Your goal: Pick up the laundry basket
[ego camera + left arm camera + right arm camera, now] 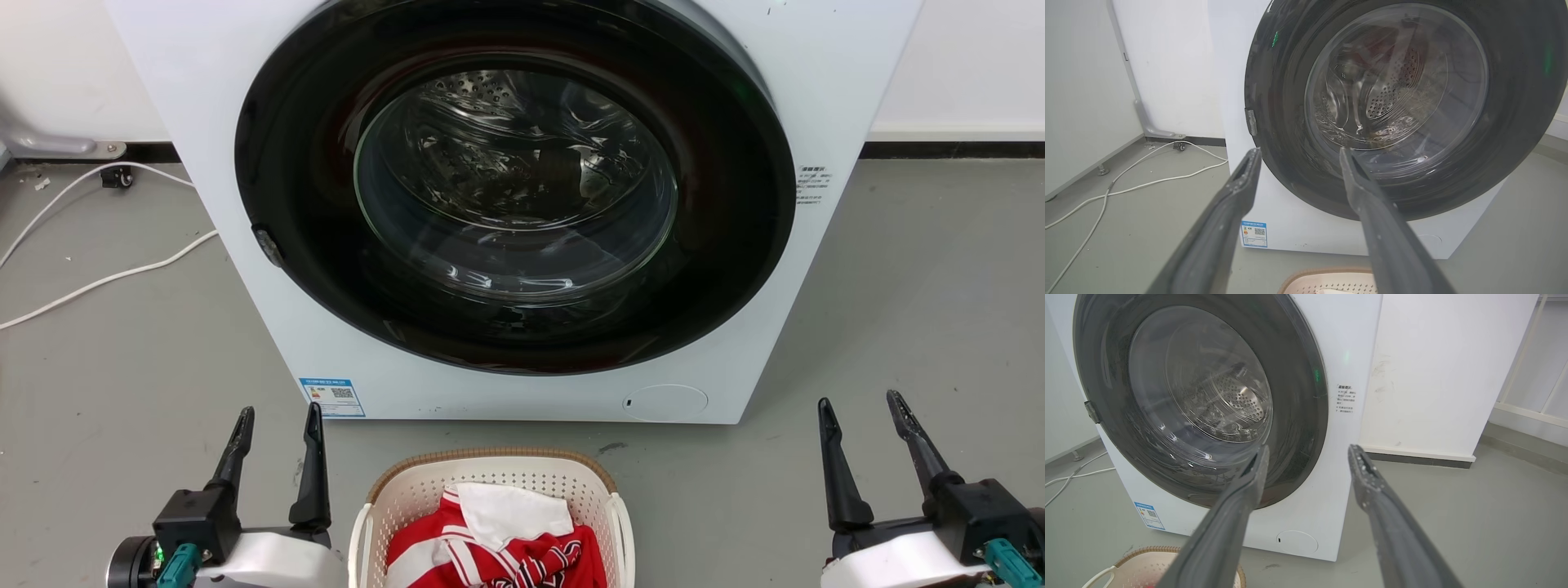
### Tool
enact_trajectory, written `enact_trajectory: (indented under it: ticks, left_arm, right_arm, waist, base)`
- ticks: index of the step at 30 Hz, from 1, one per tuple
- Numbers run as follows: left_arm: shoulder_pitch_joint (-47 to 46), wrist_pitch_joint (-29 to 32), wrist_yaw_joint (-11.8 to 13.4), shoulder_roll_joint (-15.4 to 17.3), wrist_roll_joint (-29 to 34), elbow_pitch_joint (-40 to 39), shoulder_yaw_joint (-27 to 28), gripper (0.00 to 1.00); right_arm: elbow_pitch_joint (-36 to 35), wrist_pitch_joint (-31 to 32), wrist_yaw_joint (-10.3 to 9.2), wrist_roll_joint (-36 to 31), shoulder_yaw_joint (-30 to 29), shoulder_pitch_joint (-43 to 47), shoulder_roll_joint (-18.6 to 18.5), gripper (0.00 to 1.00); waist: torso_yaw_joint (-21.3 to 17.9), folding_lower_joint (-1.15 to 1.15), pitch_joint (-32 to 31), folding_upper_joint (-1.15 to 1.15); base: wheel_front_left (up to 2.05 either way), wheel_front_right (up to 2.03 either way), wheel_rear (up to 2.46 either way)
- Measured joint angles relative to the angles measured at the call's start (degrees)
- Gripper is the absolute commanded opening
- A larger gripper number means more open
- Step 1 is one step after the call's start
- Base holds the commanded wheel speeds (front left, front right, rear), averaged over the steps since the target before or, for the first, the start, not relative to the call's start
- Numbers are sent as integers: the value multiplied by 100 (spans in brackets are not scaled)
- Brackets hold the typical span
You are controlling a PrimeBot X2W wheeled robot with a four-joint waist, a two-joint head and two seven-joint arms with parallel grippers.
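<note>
From the head: grey floor before a white washing machine, round dark door shut, white wall behind, white cables lying left of the machine. Just in front of the machine, on the floor, the laundry basket: upright, open side up, red and white clothes inside, a white handle on each side, a rounded end toward the machine. Near part cut off, so long axis impossible to tell. Left gripper before the machine's left corner, right gripper out past its right corner, both spread wide, holding nothing.

From the left wrist: fingers apart with only air between, aimed at the machine's door. Brown rim of the basket at the bottom edge, below the machine.

From the right wrist: fingers likewise wide and empty. Basket low at the left, in front of the machine, one white handle showing.
</note>
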Motion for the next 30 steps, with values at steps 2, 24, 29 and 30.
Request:
enact_trajectory:
  ticks: [2, 24, 29, 30]
  left_arm:
    - [2, -10, 0, 1, 76, -7, 1, 100]
    - [42, -69, 0, 3, 270, 44, 11, 100]
    - [42, -69, -1, 3, 269, 55, 15, 100]
    - [42, -69, -1, 3, 268, 57, 13, 100]
  right_arm:
    - [0, -24, 0, -40, -7, 4, 0, 100]
    - [89, -90, 0, 250, -57, 27, -2, 100]
    - [100, -90, 0, 270, -37, 27, -2, 100]
    - [100, -90, 0, 270, -38, 27, -2, 100]
  waist:
    - [-1, 0, 1, 0]
    - [3, 0, 0, 0]
    - [8, 0, -7, 0]
    - [9, 0, -6, 0]
  base:
    - [0, 0, 0]
    - [0, 0, 0]
    - [0, 0, 0]
    - [0, 0, 0]
